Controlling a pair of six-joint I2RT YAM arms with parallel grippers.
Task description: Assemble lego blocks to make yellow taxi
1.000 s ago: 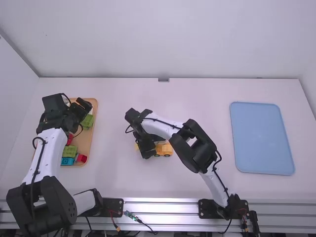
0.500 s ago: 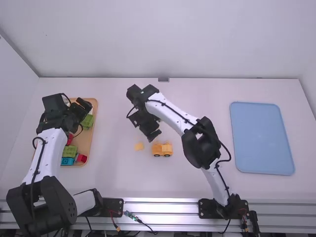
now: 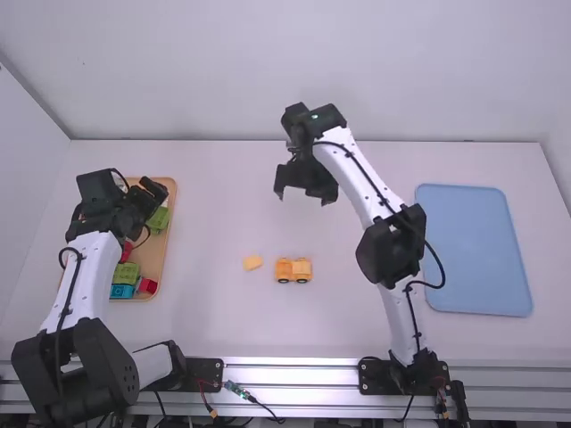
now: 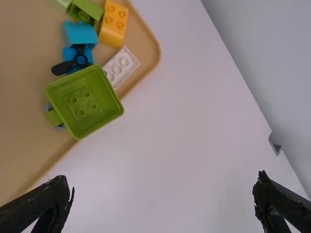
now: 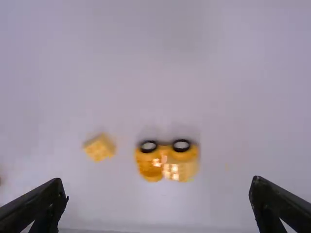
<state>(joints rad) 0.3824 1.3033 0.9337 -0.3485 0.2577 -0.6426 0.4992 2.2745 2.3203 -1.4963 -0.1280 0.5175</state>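
White table (image 3: 205, 325), backed by a pale wall (image 3: 285, 71) at the far side and edged by a metal rail (image 3: 308, 376) at the near side. Yellow vehicle (image 3: 293, 270), one: placed on the table near its middle, toward the near side; two black wheels (image 5: 181, 145) with pale hubs were shown in the right wrist view. Loose yellow block (image 3: 252, 263), one: laid just left of the vehicle, apart from it. Tan tray (image 3: 173, 205), one: set at the left; green, blue and red blocks were held in its near part. In the left wrist view a green box-shaped block (image 4: 85, 101), studded inside, was seen overlapping the tray's rim, with a white block (image 4: 121, 67), an orange-yellow block (image 4: 114, 23), a blue block (image 4: 79, 34) and a dark propeller piece (image 4: 64, 67) grouped nearby. Blue tray (image 3: 473, 250), one: set flat at the right. Left gripper (image 3: 156, 190): positioned above the far part of the tan tray; released, its fingers spread wide. Right gripper (image 3: 304, 193): positioned over the far middle of the table, beyond the vehicle; likewise released, with its fingers parted widely. Vehicle and loose yellow block: both left ungripped, resting on the white surface.
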